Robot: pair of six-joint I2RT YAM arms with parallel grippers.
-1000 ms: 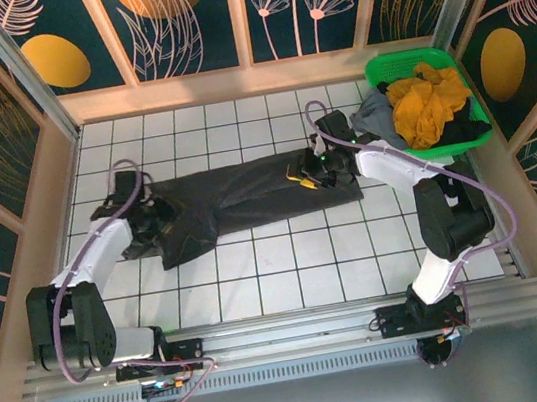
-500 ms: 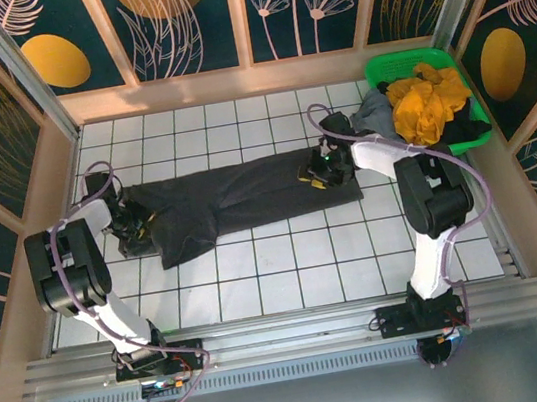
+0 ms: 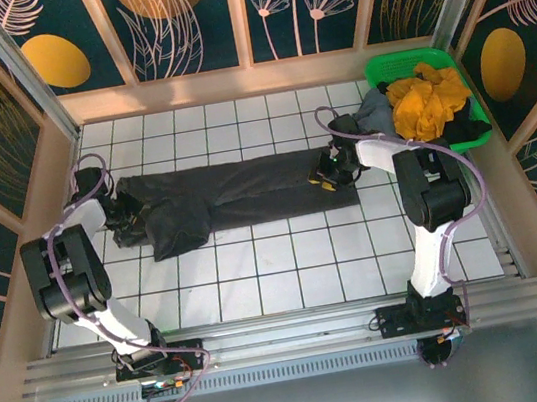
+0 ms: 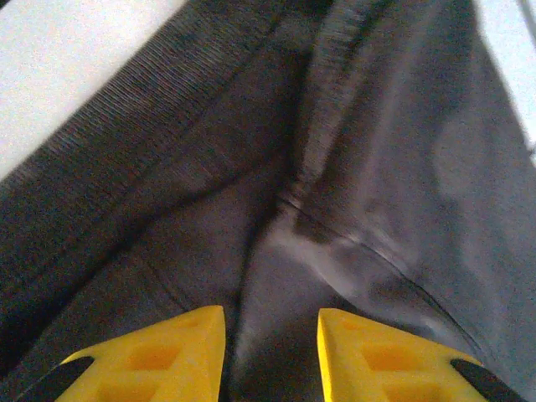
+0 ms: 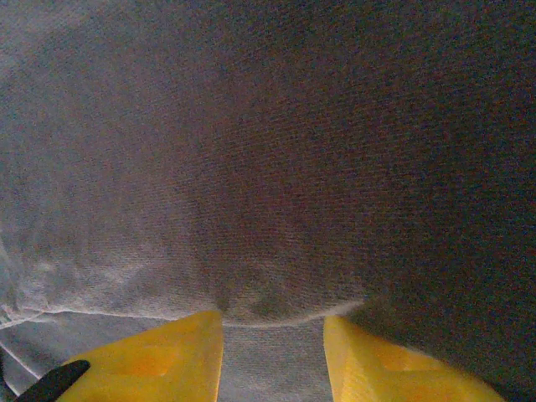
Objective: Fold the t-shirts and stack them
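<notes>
Charcoal-grey trousers (image 3: 237, 193) spread between left end effector (image 4: 270, 316) and right end effector (image 5: 272, 320), both pinching their ends.

The top external camera is looking steeply down from high behind the 6 o'clock edge of the counter (image 3: 258, 263), taking in all of it. The wrist cameras are looking from very close past the left end effector (image 4: 270, 322) and right end effector (image 5: 272, 322) onto the dark charcoal trousers, sharing their 9 o'clock and 3 o'clock ends with the overhead view.

One pair of charcoal trousers, one mustard t-shirt (image 3: 426, 102), one grey t-shirt (image 3: 373, 110), one black t-shirt (image 3: 463, 132), one green basket (image 3: 409, 59)
</notes>
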